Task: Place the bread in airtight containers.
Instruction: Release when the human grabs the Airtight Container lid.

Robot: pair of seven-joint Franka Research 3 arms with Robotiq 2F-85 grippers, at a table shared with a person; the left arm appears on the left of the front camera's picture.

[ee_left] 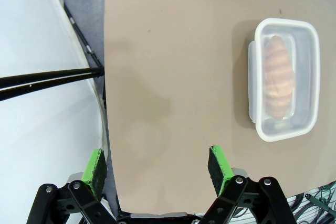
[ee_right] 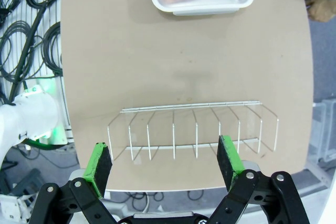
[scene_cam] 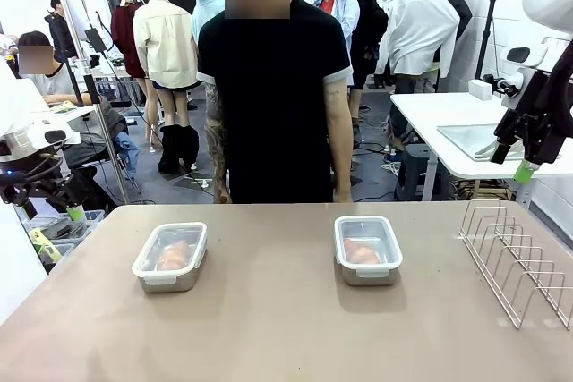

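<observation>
Bread (scene_cam: 175,255) lay sealed under clear lids in both airtight containers (scene_cam: 170,257), set well apart on the tabltop (scene_cam: 269,328) in the front view, the second container (scene_cam: 368,250) right of centre; a person (scene_cam: 273,87) stood behind. A wire rack (scene_cam: 519,257) stood at the right edge. In the left wrist view, the left gripper (ee_left: 157,166) hung spread and empty above the tabletop edge. In the right wrist view, the right gripper (ee_right: 165,163) hung spread over the rack, holding nothing. Judged complete, arms retired clear.

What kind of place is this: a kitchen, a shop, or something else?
Probably a robot lab or workshop, not a kitchen: cables lie on the floor, white worktables stand behind the person, and a plain brown table carries lidded steel containers.
</observation>
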